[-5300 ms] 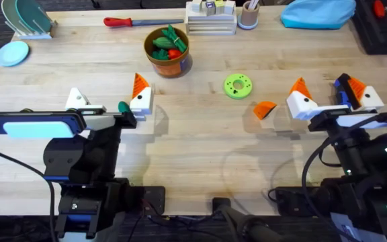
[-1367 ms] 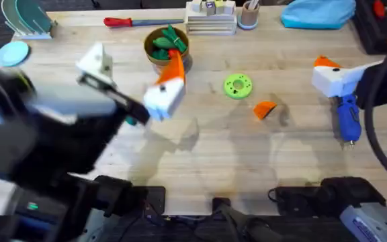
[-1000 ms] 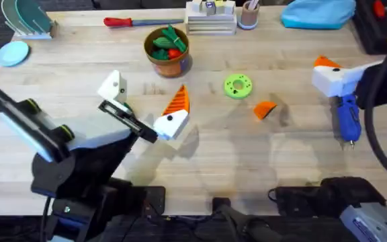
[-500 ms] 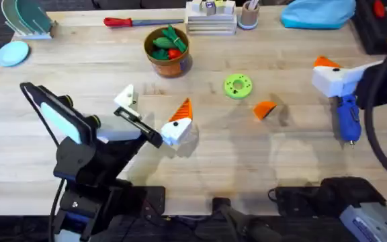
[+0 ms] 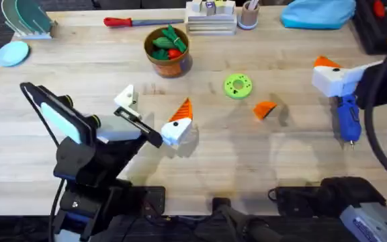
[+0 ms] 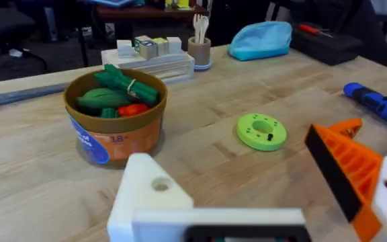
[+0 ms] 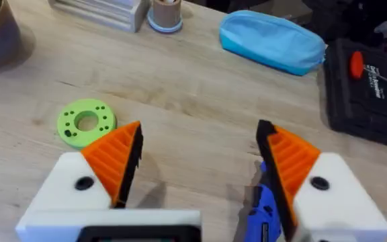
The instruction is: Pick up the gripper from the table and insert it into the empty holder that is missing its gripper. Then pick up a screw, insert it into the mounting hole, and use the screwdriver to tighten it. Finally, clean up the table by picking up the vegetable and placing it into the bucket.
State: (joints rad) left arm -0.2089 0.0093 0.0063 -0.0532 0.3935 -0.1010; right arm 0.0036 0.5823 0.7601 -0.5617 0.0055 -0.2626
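The orange gripper (image 5: 265,109) lies on the table right of centre, next to the lime-green disc (image 5: 238,85). My left gripper (image 5: 152,113) hovers open with nothing held. One of its fingers is the bare white holder (image 6: 150,191) and the other carries an orange pad. The bucket (image 6: 116,138) stands beyond it, and a dark green oval vegetable (image 6: 103,99) lies inside. My right gripper (image 7: 193,168) is open at the far right, both pads on, just above the blue screwdriver (image 5: 346,117) lying on the table. A screw is out of view.
A red-handled tool (image 5: 130,21), a white block stack (image 5: 210,19) and a beige cup (image 5: 248,15) line the back edge. A blue pouch (image 5: 318,13) and a black case (image 7: 368,87) sit at the back right. Light blue discs (image 5: 12,52) are at the far left.
The left arm drew back from near the bucket and sank toward the table; the dark green piece once near its fingers is out of sight. The right arm set down the screwdriver. Nothing moved in the last half second.
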